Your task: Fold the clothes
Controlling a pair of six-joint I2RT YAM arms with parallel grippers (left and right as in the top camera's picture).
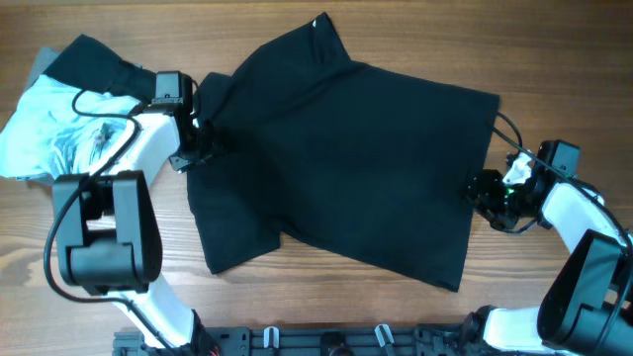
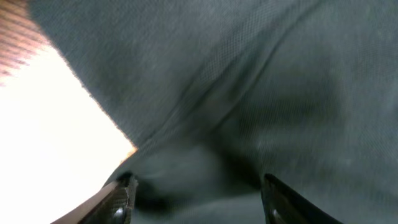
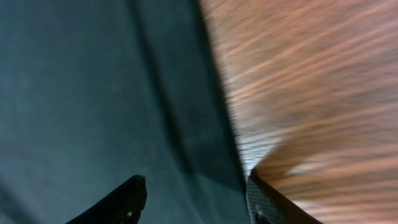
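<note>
Your left tool point(image 1: 203, 138) is spread over the black shirt point(image 1: 346, 148) at its 9 o'clock edge. Your right tool point(image 1: 482, 188), also spread, straddles the 3 o'clock hem.

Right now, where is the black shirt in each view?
Overhead: the black shirt lies spread across the middle.
Left wrist: the black shirt fills nearly the whole picture.
Right wrist: the black shirt covers the left half.
Shared landmark: the wooden table, top left in left wrist, right side in right wrist.
</note>
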